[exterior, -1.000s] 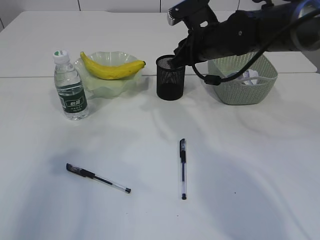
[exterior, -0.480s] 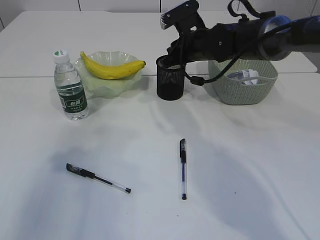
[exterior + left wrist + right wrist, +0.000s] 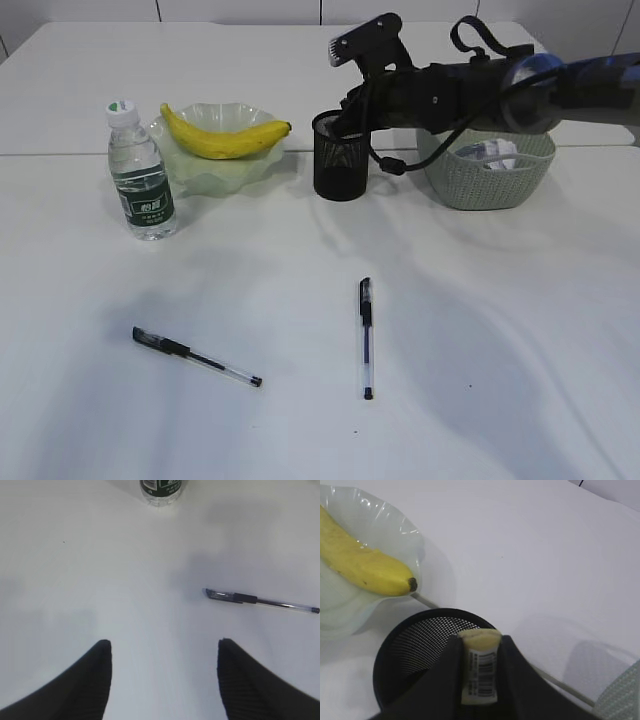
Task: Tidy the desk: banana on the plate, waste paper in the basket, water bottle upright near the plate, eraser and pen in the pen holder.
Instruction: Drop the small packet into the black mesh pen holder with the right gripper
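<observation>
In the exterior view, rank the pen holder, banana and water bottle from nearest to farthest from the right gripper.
1. Pen holder: directly under the right gripper.
2. Banana: to its left, on the plate.
3. Water bottle: farthest left, upright beside the plate.

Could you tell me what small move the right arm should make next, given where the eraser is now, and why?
Probably open the right gripper and let the eraser drop. In the right wrist view the eraser is pinched between the jaws directly over the mouth of the black mesh pen holder, so releasing should land it inside. Lowering slightly first might reduce any bounce.
</observation>
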